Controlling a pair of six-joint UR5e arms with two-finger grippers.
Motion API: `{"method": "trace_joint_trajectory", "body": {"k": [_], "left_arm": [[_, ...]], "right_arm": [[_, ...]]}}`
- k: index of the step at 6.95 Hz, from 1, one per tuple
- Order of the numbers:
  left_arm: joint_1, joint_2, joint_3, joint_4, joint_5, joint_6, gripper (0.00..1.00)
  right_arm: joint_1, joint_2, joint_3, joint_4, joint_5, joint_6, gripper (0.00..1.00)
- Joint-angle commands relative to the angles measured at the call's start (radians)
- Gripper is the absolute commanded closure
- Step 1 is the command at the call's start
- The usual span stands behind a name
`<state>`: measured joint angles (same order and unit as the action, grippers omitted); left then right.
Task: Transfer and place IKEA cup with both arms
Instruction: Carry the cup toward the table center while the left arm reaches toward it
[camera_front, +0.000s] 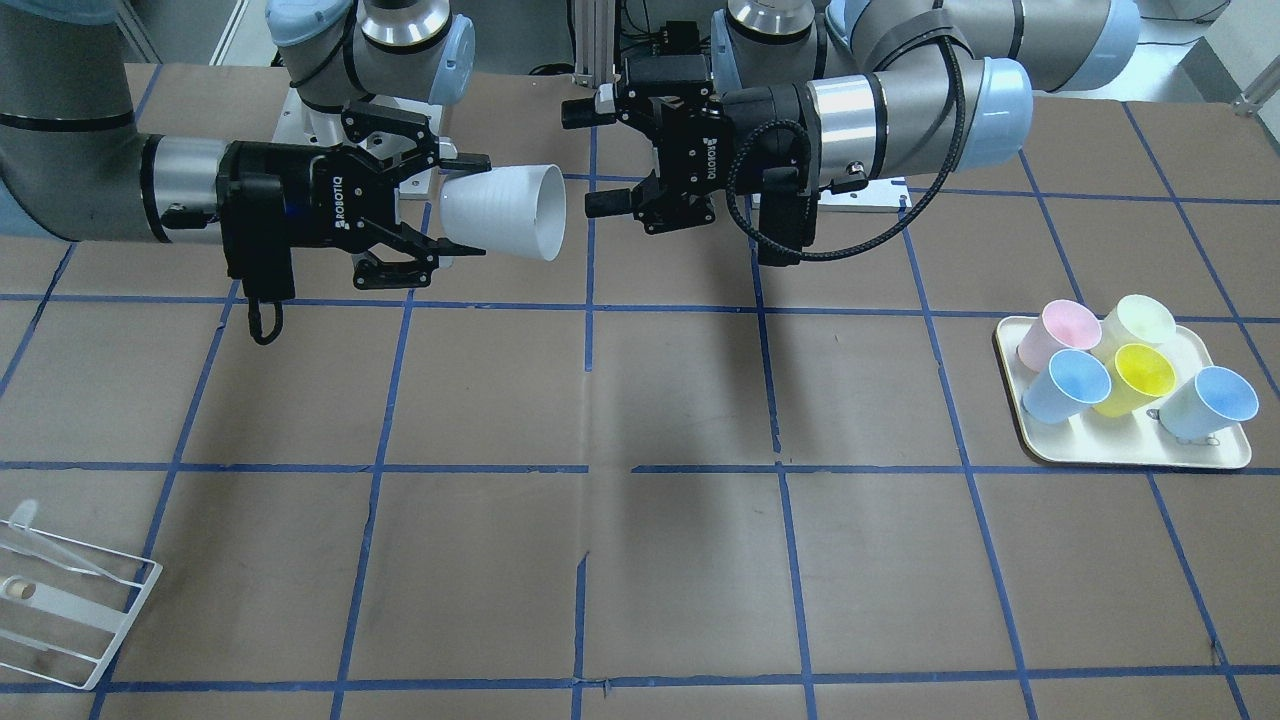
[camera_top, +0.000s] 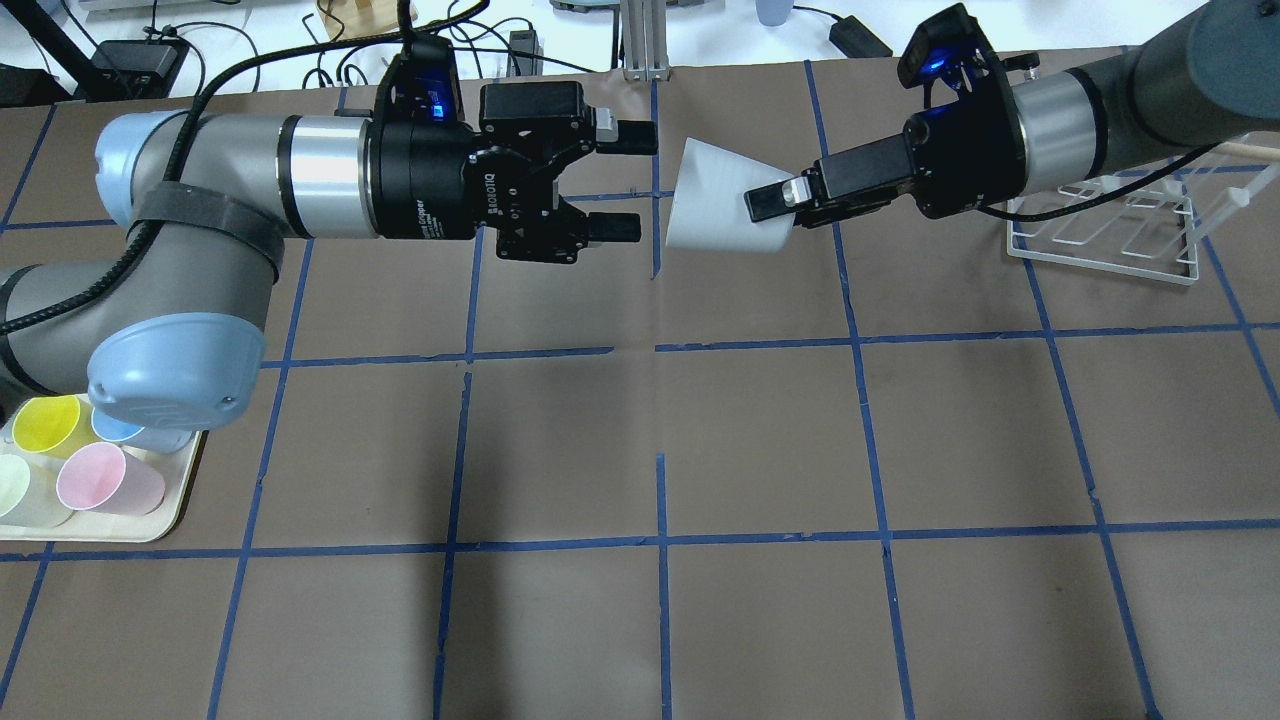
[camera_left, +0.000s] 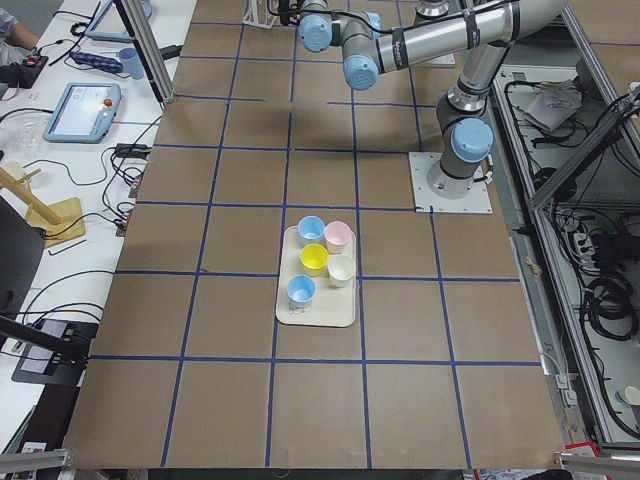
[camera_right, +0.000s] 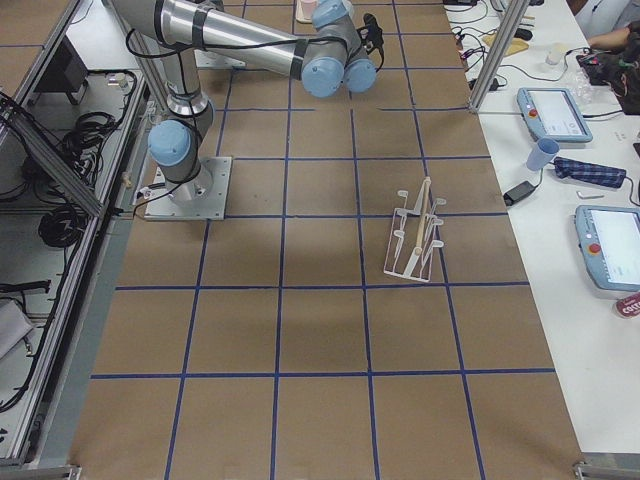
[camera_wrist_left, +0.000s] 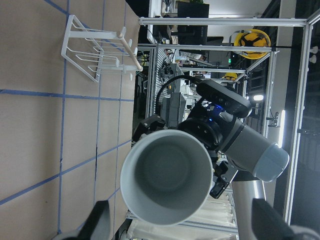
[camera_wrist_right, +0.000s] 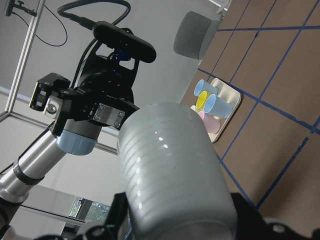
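Observation:
The IKEA cup (camera_front: 505, 212) is a pale-grey tumbler held on its side above the table, mouth toward the left arm. My right gripper (camera_front: 470, 205) is shut on the cup's base end; it also shows in the overhead view (camera_top: 765, 205) with the cup (camera_top: 715, 205). My left gripper (camera_front: 590, 158) is open and empty, its jaws spread, a short gap from the cup's mouth; the overhead view shows it too (camera_top: 632, 183). The left wrist view looks straight into the cup (camera_wrist_left: 170, 182). The right wrist view shows the cup's ribbed outside (camera_wrist_right: 170, 170).
A cream tray (camera_front: 1125, 452) with several coloured cups sits on the left arm's side, partly under that arm's elbow in the overhead view (camera_top: 150, 525). A white wire rack (camera_top: 1100, 235) stands on the right arm's side (camera_front: 70, 610). Blue tape lines grid the brown table.

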<state>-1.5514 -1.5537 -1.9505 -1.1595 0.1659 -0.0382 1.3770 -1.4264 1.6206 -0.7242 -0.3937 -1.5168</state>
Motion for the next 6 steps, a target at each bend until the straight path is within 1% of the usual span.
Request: {"method": "trace_joint_trajectory", "body": {"k": [1, 2, 3, 4, 5, 6], "left_arm": [[-0.021, -0.003, 0.001, 0.059, 0.001, -0.025, 0.0], [-0.022, -0.008, 0.001, 0.088, 0.001, -0.028, 0.0], [-0.021, -0.008, 0.001, 0.09, 0.001, -0.029, 0.15], [-0.021, -0.008, 0.001, 0.09, 0.001, -0.029, 0.41], [-0.021, -0.009, -0.001, 0.089, 0.001, -0.029, 0.54], [-0.021, -0.012, -0.002, 0.089, 0.004, -0.028, 0.64]], "right_arm": [[0.027, 0.007, -0.001, 0.003, 0.001, 0.003, 0.92], [0.028, 0.007, 0.001, 0.005, 0.001, 0.004, 0.91], [0.033, 0.006, -0.001, 0.005, 0.003, 0.012, 0.91], [0.034, 0.004, -0.001, 0.005, 0.001, 0.012, 0.91], [0.042, 0.006, -0.001, 0.005, 0.001, 0.012, 0.9], [0.043, 0.006, -0.001, 0.005, 0.001, 0.012, 0.9]]}}
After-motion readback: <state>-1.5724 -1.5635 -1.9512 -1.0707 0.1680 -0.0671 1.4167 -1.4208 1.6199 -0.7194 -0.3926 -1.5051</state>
